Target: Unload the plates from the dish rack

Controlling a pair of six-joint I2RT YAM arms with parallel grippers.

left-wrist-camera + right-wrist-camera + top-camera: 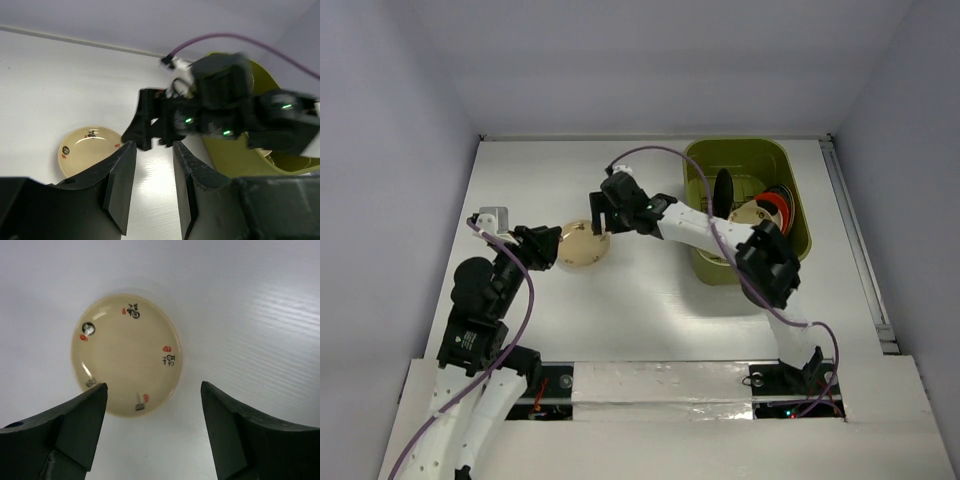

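The olive-green dish rack [740,150] is seen standing on the white counter [650,300]. One beige plate [127,355] is laid flat on the counter to the left of the dish rack, well apart from its wall. Small black and red marks are scattered over the plate's face.

Inside the dish rack, a black plate [723,190] is stood on edge near the left wall. An orange-red plate [776,208] is propped toward the right wall. A second beige plate [748,216] is lodged between the two and is partly covered by the right arm, which is stretched across the dish rack's near left corner.

The right pincer [152,390] is held left of the dish rack, above the plate on the counter. Its fingers are spread wide and nothing is gripped between them.

The left pincer [154,170] is placed farther left of the dish rack, just beside the edge of that plate that is turned away from the rack. Its fingers are parted by a narrow gap and nothing is pinched.
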